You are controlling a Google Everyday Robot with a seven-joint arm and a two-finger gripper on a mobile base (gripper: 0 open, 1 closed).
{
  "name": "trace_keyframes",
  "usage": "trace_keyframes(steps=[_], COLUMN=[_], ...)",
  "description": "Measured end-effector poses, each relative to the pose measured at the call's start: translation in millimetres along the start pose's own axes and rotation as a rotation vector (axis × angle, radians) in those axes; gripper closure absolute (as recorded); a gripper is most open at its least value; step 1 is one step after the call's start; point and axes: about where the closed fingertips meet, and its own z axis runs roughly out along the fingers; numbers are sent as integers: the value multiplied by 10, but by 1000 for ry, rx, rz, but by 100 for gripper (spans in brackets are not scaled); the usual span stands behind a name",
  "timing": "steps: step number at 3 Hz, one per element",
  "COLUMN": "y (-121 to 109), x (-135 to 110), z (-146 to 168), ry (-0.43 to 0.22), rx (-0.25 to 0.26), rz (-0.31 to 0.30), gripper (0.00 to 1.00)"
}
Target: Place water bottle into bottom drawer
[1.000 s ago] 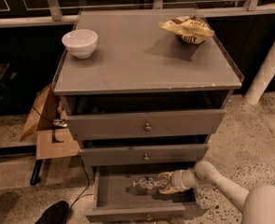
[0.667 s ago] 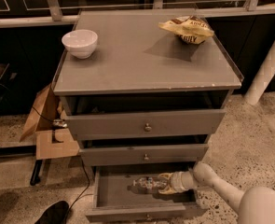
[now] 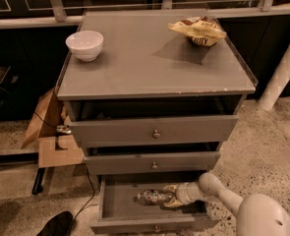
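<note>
The bottom drawer (image 3: 120,205) of the grey cabinet is pulled open. The water bottle (image 3: 152,197), clear with a label band, lies on its side inside the drawer, cap end to the left. My gripper (image 3: 170,197) reaches into the drawer from the right on a white arm and sits at the bottle's right end, its fingers around it. The bottle is low, at or near the drawer floor.
A white bowl (image 3: 84,44) and a yellow chip bag (image 3: 198,31) sit on the cabinet top (image 3: 149,68). The two upper drawers (image 3: 154,132) are slightly open. A cardboard box (image 3: 51,136) and a cable lie on the floor at left. A white post (image 3: 282,73) stands at right.
The gripper and bottle have hardly moved; the arm has shifted slightly lower and left inside the drawer.
</note>
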Motion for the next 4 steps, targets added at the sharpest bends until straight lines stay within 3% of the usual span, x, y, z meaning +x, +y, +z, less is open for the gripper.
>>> trace_keyframes(steps=[2,4], y=[93,94], x=[68,68], z=[259,260], ry=[-18,-18], rx=[-69,-69], rz=[27,27], gripper=[100,58])
